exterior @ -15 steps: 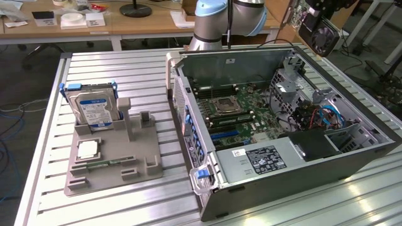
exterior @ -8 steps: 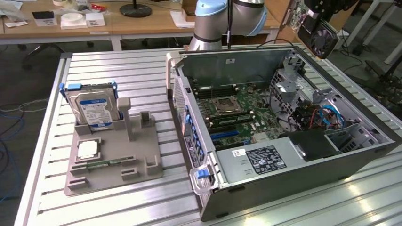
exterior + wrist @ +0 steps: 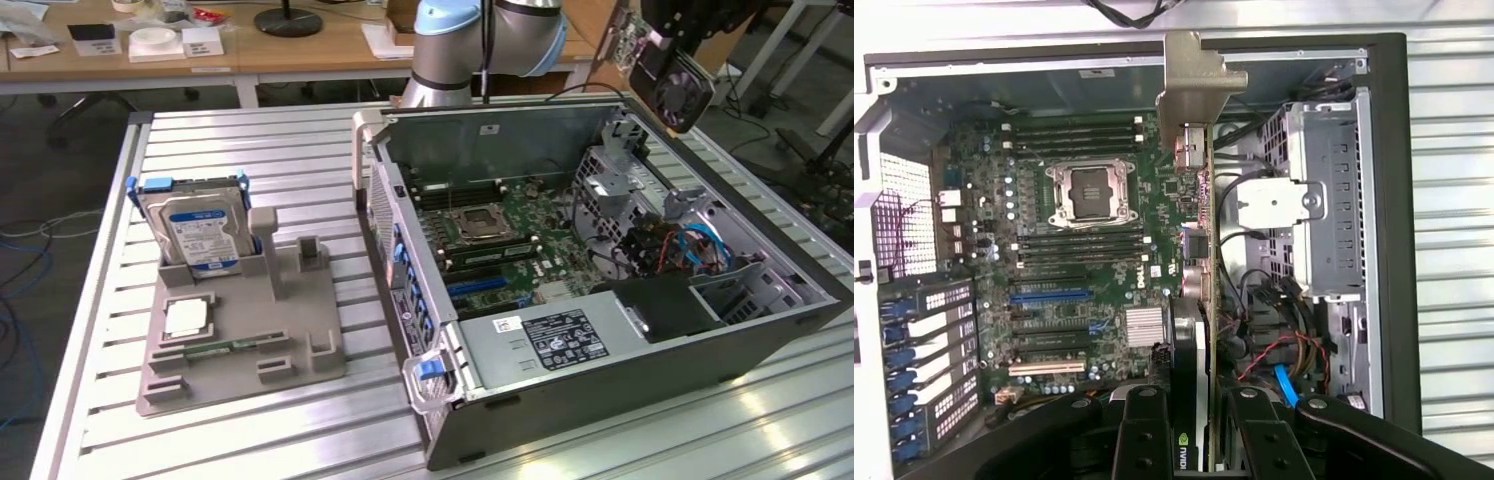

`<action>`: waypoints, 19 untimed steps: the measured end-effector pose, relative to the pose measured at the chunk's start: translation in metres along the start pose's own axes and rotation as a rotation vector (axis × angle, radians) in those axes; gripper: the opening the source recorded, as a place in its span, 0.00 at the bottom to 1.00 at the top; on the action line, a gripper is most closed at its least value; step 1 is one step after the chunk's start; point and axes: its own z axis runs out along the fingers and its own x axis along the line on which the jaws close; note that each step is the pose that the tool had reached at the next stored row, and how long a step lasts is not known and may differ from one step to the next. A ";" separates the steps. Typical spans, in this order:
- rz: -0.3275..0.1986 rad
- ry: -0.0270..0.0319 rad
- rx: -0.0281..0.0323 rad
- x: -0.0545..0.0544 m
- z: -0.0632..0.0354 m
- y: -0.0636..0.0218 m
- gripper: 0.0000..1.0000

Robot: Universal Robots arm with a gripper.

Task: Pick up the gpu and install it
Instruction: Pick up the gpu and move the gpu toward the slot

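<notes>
Two black fingers (image 3: 1144, 440) of the gripper (image 3: 1201, 425) pinch the gpu (image 3: 1199, 300) between them, holding it edge-on in the air above the open computer case (image 3: 787, 275), beside the motherboard (image 3: 1084, 250) and clear of its slots.

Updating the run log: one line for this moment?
gripper: shut on thin dark gpu card | place: above open dark computer case

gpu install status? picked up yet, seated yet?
Done: pickup. The gpu is in the air, held by the arm.
In hand: the gripper is shut on the gpu, holding it edge-on over the open case.
Left: seating. The card hangs above the case, not in any slot.
</notes>
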 end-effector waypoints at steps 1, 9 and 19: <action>0.000 0.0000 0.0000 0.000 0.0005 0.0000 0.27; 0.000 0.0000 -0.0001 0.000 0.0037 -0.0002 0.27; 0.000 0.0001 0.0000 0.000 0.0148 -0.0007 0.27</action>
